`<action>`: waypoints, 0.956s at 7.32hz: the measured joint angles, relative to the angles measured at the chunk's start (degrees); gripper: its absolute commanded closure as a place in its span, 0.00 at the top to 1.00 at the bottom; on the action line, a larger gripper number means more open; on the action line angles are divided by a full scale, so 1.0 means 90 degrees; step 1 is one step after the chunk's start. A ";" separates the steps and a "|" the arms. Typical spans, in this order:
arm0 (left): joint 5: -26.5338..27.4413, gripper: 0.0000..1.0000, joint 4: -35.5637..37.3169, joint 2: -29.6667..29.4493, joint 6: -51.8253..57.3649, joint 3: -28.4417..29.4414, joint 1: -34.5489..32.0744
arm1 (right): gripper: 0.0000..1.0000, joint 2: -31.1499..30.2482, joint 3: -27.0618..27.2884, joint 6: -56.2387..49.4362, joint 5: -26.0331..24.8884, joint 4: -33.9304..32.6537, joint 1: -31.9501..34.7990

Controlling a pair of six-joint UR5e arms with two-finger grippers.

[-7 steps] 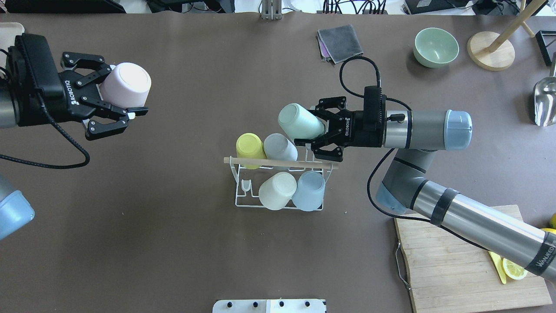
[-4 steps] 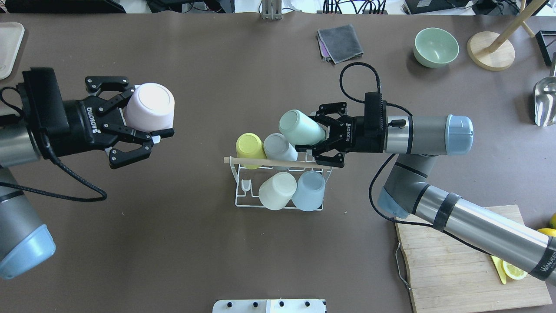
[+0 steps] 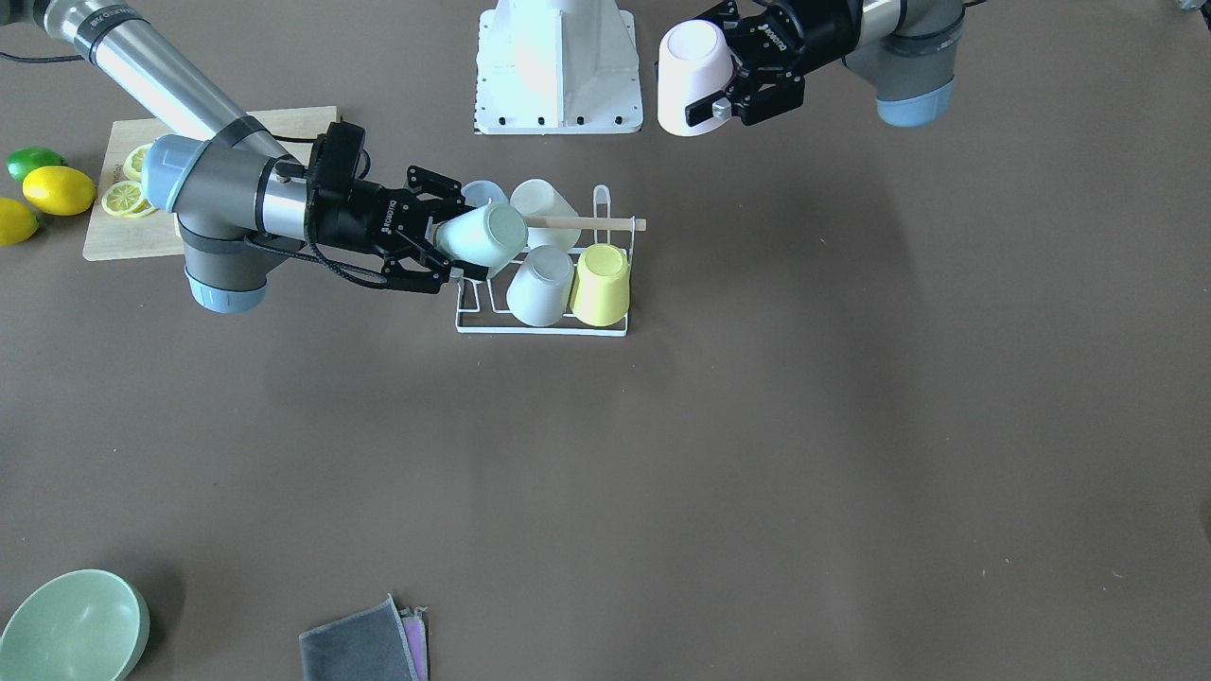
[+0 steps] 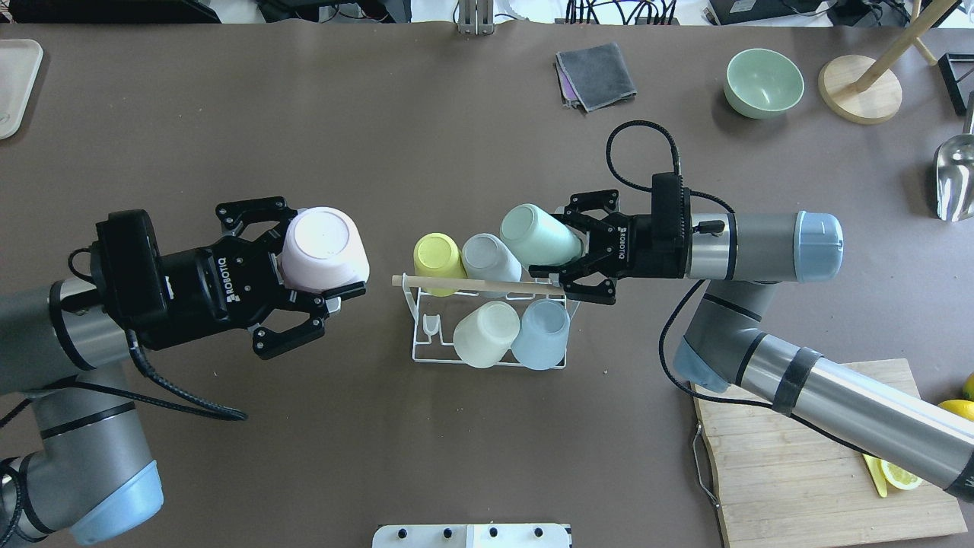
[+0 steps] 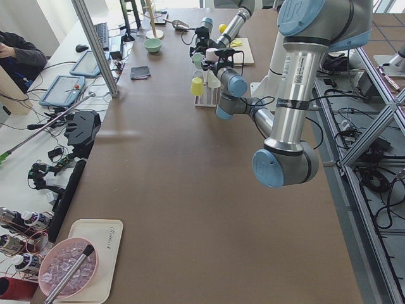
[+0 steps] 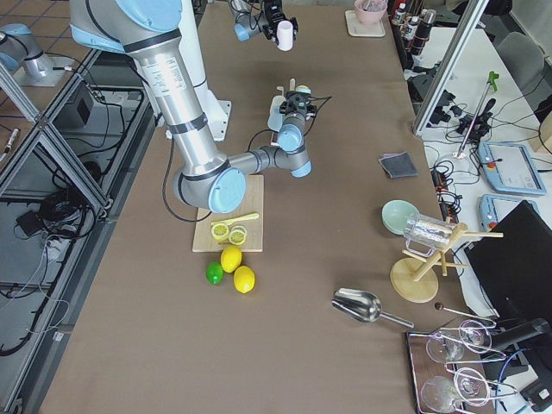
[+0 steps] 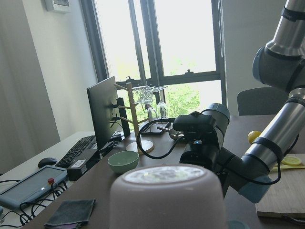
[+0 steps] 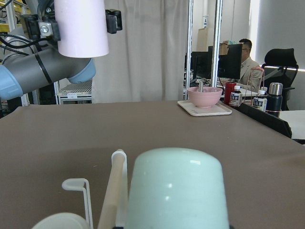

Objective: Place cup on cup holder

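Observation:
The cup holder [image 4: 415, 356] is a white wire rack with a wooden rod [image 4: 472, 285], at mid-table. It holds a yellow cup [image 4: 437, 255], a grey cup [image 4: 489, 257], a cream cup [image 4: 485, 333] and a light blue cup [image 4: 542, 333]. Its front-left prong [image 4: 431, 323] is bare. My right gripper [image 4: 552, 242] is shut on a tilted mint cup [image 4: 536, 230] at the rack's back-right corner, against the grey cup. My left gripper [image 4: 329, 268] is shut on an upturned pink cup [image 4: 326, 242], left of the rack and above the table [image 3: 695, 64].
A green bowl [image 4: 763, 82], grey cloth [image 4: 596, 74], wooden stand [image 4: 860, 87] and metal scoop [image 4: 955, 179] lie at the far right. A cutting board [image 4: 799, 487] with lemon slices is near right. A tray [image 4: 15, 84] sits far left.
My left gripper has carried the pink cup right and nearer, towards the rack. My right gripper has shifted the mint cup slightly right and down over the rack's back corner.

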 measured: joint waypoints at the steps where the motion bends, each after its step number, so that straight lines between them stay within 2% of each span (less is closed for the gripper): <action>1: 0.0166 0.16 -0.0226 -0.0118 0.0002 0.0303 0.0189 | 0.29 -0.0037 0.0013 -0.0003 0.0015 0.0011 0.0008; 3: 0.0440 0.16 -0.0499 -0.0398 0.0019 0.0846 0.0466 | 0.34 -0.0105 0.0023 -0.0004 0.0031 0.0037 0.0029; 4: 0.0588 0.16 -0.0534 -0.0566 0.0032 0.1081 0.0548 | 0.45 -0.0131 0.0034 0.0007 0.0034 0.0045 0.0036; 5: 0.0661 0.16 -0.0525 -0.0748 0.0046 0.1278 0.0591 | 0.99 -0.0149 0.0046 0.0034 0.0035 0.0048 0.0049; 7: 0.0701 0.16 -0.0490 -0.1105 0.0060 0.1659 0.0642 | 1.00 -0.0204 0.0084 0.0075 0.0019 0.0052 0.0091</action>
